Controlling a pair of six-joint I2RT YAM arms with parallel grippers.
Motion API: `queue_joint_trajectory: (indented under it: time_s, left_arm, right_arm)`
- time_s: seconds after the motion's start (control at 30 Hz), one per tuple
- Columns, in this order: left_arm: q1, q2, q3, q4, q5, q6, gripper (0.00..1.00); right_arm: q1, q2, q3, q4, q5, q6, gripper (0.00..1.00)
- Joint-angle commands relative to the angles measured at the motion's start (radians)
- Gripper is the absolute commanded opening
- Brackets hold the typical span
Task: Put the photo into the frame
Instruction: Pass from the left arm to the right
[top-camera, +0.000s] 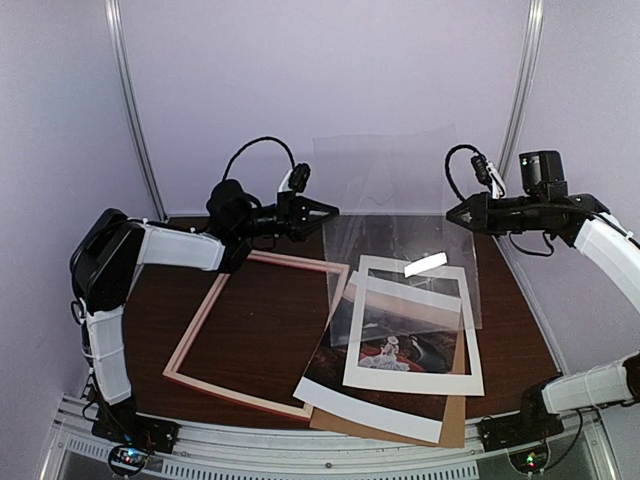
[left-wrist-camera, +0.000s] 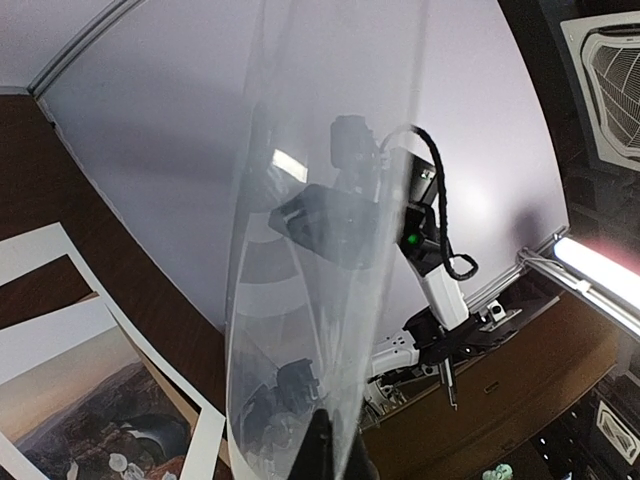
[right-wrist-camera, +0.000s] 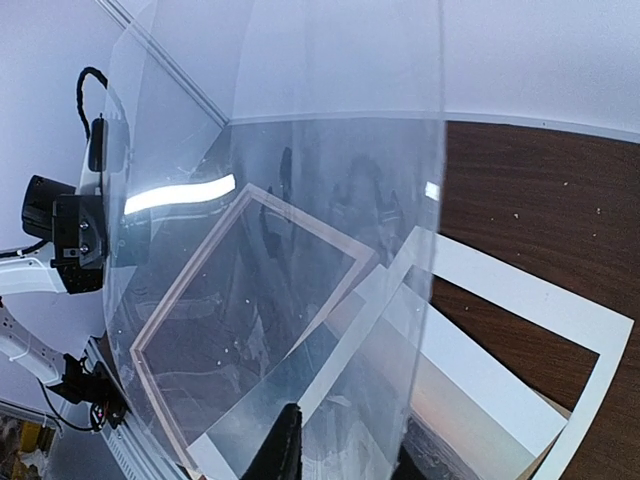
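The left pincer (top-camera: 325, 211) is clenched on the left edge of a clear plastic sheet (top-camera: 400, 190); the right pincer (top-camera: 452, 213) is closing on its right edge, and the sheet stands nearly upright between the two, above the far half of the table (top-camera: 515, 340). In each wrist view the sheet fills a broad band of the picture, running down between dark fingertips (left-wrist-camera: 315, 445) at the bottom edge. Below and in front of the sheet, the photo (top-camera: 398, 348) lies flat on a brown backing board (top-camera: 455, 425), with a white window mat (top-camera: 410, 381) resting on top of it, slightly askew. The frame (top-camera: 235, 392) lies flat on the left half of the table, empty inside; its near right corner sits under the photo's white margin. The table is dark brown wood grain, with a metal rail (top-camera: 300, 450) along the near edge; pale lilac walls (top-camera: 300, 80) and slim aluminium posts (top-camera: 135, 110) close it in; the left wrist view shows a ceiling air vent (left-wrist-camera: 610, 80).
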Motion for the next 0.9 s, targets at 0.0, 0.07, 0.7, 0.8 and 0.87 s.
queue_joint_trajectory:
  time_s: [0.0, 0.07, 0.7, 0.8, 0.87]
  left_arm:
    - [-0.009, -0.04, -0.012, 0.073, 0.01, -0.003, 0.0]
    - [-0.01, -0.041, -0.017, 0.072, 0.01, -0.001, 0.0]
    - [0.095, -0.218, -0.099, -0.754, -0.156, 0.528, 0.45]
    - [0.104, -0.299, -0.01, -1.276, -0.502, 0.851, 0.64]
    - [0.106, -0.33, 0.044, -1.55, -0.782, 0.995, 0.71]
  right_arm:
    - [-0.006, 0.004, -0.01, 0.043, -0.045, 0.0, 0.2]
    - [-0.006, 0.009, -0.01, 0.052, -0.068, 0.007, 0.17]
    - [-0.065, -0.022, -0.007, 0.027, -0.112, 0.122, 0.0]
    - [-0.064, -0.034, -0.003, -0.005, -0.095, 0.122, 0.0]
    - [-0.063, -0.044, -0.001, -0.02, -0.084, 0.126, 0.0]
